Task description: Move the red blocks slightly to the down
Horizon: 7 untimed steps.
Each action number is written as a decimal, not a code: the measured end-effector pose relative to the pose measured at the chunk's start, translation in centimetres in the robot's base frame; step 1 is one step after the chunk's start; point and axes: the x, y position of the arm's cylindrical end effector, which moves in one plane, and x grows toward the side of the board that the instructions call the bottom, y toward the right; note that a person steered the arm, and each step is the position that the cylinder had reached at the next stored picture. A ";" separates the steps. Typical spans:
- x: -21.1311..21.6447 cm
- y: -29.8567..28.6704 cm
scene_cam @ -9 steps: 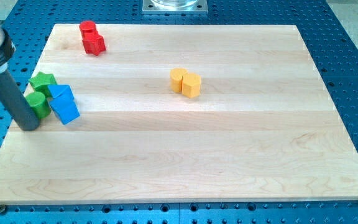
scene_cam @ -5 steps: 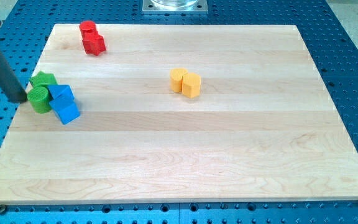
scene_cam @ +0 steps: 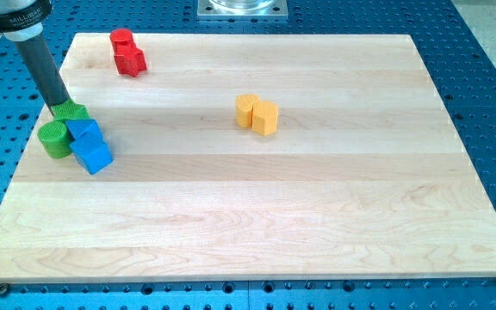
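Observation:
Two red blocks (scene_cam: 127, 52) sit touching each other near the top left corner of the wooden board (scene_cam: 257, 215); the upper one looks like a cylinder, the lower one is more angular. My tip (scene_cam: 61, 108) is at the left edge of the board, well below the red blocks. It rests at the top of the green block cluster (scene_cam: 63, 127).
Two green blocks, one a cylinder (scene_cam: 55, 138), touch two blue blocks (scene_cam: 89, 144) at the left. Two yellow blocks (scene_cam: 257, 114) sit together near the middle. A metal mount (scene_cam: 242, 8) shows at the view's top edge.
My tip has moved from the lower left of the green blocks up and to the right, around to their top. The green and blue blocks shifted slightly. The red blocks have not moved.

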 end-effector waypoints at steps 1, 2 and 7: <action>0.0 0.0; -2.8 0.0; -14.4 10.5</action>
